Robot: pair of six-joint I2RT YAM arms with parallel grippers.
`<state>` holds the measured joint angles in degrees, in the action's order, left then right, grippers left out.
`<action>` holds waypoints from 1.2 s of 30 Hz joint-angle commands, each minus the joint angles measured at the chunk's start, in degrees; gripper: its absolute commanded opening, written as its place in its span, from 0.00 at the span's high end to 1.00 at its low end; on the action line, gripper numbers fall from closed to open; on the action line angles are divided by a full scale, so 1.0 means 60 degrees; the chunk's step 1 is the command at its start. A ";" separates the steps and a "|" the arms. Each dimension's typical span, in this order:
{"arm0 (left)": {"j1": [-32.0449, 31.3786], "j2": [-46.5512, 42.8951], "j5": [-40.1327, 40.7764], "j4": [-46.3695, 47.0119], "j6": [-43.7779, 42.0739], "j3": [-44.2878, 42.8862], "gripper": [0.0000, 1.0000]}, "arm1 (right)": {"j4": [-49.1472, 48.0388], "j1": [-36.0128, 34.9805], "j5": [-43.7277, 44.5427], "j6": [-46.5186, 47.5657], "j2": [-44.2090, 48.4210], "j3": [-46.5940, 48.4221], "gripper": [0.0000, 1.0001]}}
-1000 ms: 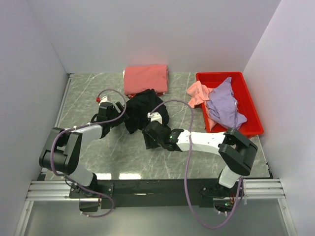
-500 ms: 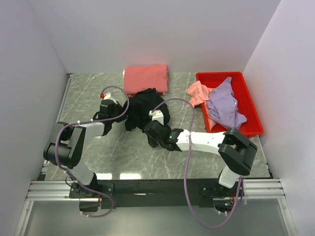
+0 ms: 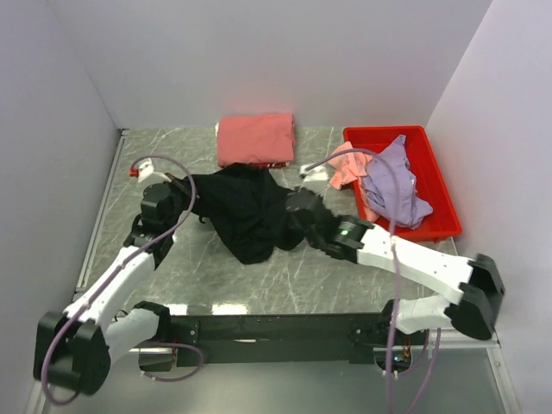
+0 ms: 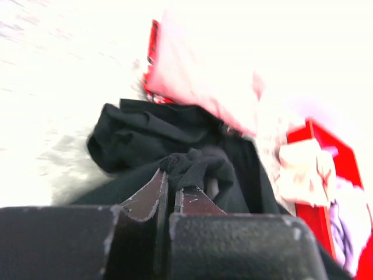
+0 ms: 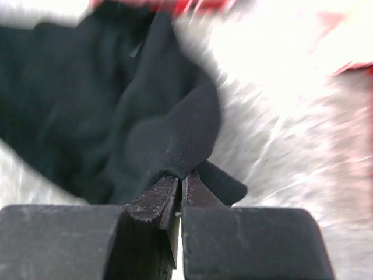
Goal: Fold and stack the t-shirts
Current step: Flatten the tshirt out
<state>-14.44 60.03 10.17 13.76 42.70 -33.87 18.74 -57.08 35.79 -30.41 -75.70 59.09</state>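
Fabric of the black t-shirt point(image 3: 250, 220) hangs above the marbled table point(image 3: 207, 276) between the two grippers, each holding one edge of it. The left gripper point(image 3: 191, 197) has its jaws pressed together on a bunched fold of the shirt. In its blurred wrist view the fingers point(image 4: 145, 198) meet with black cloth heaped just past their tips. The right gripper point(image 3: 293, 222) is clamped just as tightly. A flap of the same shirt is caught between its fingertips point(image 5: 154, 198) and falls away ahead and to their left. Beyond both grippers, at the far edge of the table, the coral-red t-shirt point(image 3: 255, 138) lies folded flat, just beside the black cloth. To the right of the right gripper sits the red bin point(image 3: 444, 194). The pink t-shirt point(image 3: 347, 164) is draped over the bin's near-left rim, close to that gripper's wrist. The lavender t-shirt point(image 3: 392, 183) lies crumpled inside the bin.
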 commanded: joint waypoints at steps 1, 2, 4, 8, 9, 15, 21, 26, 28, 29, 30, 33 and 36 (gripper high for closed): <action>-0.0026 -0.0965 0.1467 -0.1338 0.0105 -0.0419 0.99 | -0.0120 0.0663 0.1401 0.0659 0.1145 0.0464 1.00; -0.0026 -0.1155 0.1729 -0.1776 0.0149 -0.0695 0.99 | 0.0010 0.0840 0.1418 0.0660 0.1495 0.0566 1.00; -0.0026 -0.1785 0.2038 -0.2262 0.0237 -0.0975 0.99 | 0.0113 0.1162 0.1388 0.0937 0.1878 0.0888 1.00; -0.0026 -0.3174 0.2712 -0.3287 0.0179 -0.1867 0.99 | -0.0426 0.1559 0.1126 0.1974 0.3121 0.1225 1.00; -0.0026 -0.3382 0.2742 -0.3333 0.0150 -0.2030 0.99 | -0.0501 0.1574 0.1038 0.2152 0.3299 0.1313 1.00; -0.0026 -0.4641 0.2305 -0.3713 -0.0041 -0.3348 0.99 | -0.0019 0.1603 0.0409 0.2680 0.4105 0.2527 1.00; -0.0026 -0.5243 0.1894 -0.4315 -0.0027 -0.4550 0.99 | 0.0815 0.1603 -0.0588 0.2550 0.4838 0.3158 1.00; -0.0026 -0.5099 0.1555 -0.4621 0.0091 -0.4639 0.99 | 0.1446 0.1661 -0.0634 0.2403 0.4840 0.3423 1.00; -0.0026 -0.4616 0.1833 -0.4943 0.0310 -0.4639 0.99 | 0.1563 0.1822 -0.0604 0.2389 0.4664 0.3438 1.00; -0.0026 -0.4426 0.2038 -0.5336 0.0412 -0.4610 0.99 | 0.1651 0.2171 -0.0763 0.2301 0.4402 0.3322 1.00; -0.0026 -0.4018 0.2127 -0.5543 0.0529 -0.4566 0.99 | 0.1681 0.2493 -0.1026 0.2257 0.4254 0.3234 1.00; -0.0026 -0.3256 0.2142 -0.5896 0.0939 -0.3806 0.99 | 0.1462 0.3928 -0.2854 0.1949 0.3537 0.2415 1.00; -0.0026 -0.2274 0.1951 -0.5562 0.1072 -0.2272 0.99 | 0.1023 0.5160 -0.4511 0.1583 0.2381 0.1550 1.00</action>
<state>-14.55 41.17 21.67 -17.76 46.89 -54.43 25.89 -31.59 20.36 -18.46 -54.83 73.10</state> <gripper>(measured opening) 0.037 0.015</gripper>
